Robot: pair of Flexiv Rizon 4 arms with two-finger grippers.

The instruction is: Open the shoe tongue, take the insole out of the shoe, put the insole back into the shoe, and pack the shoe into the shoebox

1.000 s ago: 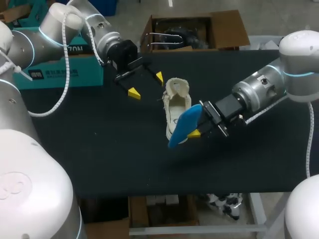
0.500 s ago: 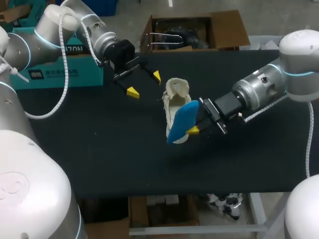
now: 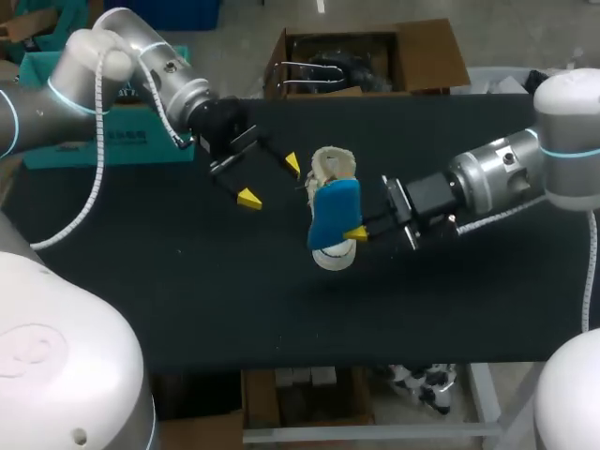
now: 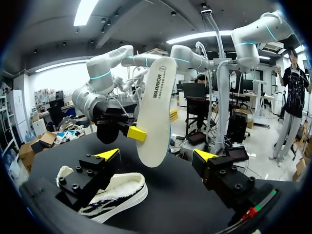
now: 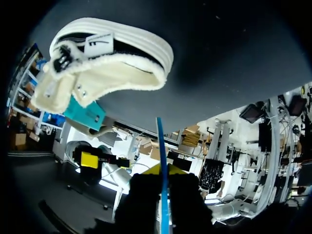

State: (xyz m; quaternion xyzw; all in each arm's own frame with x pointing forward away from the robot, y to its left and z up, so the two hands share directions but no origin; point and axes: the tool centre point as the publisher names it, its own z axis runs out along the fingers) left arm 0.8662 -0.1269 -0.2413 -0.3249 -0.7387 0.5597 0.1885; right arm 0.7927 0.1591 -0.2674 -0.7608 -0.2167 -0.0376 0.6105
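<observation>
At the frame's centre, the right pincer [image 3: 360,232] pinches the blue insole [image 3: 335,211], now swung upright over the cream shoe [image 3: 330,167] lying on the black tabletop [image 3: 187,300]. A second ago the insole hung lower, beside the toe. The left pincer [image 3: 271,181], spread wide, has moved a little toward the front of the table.

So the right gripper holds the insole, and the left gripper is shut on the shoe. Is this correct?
Not quite. The left gripper is open, its fingers wide apart beside the shoe, as the head view shows. The right gripper does hold the insole.
</observation>
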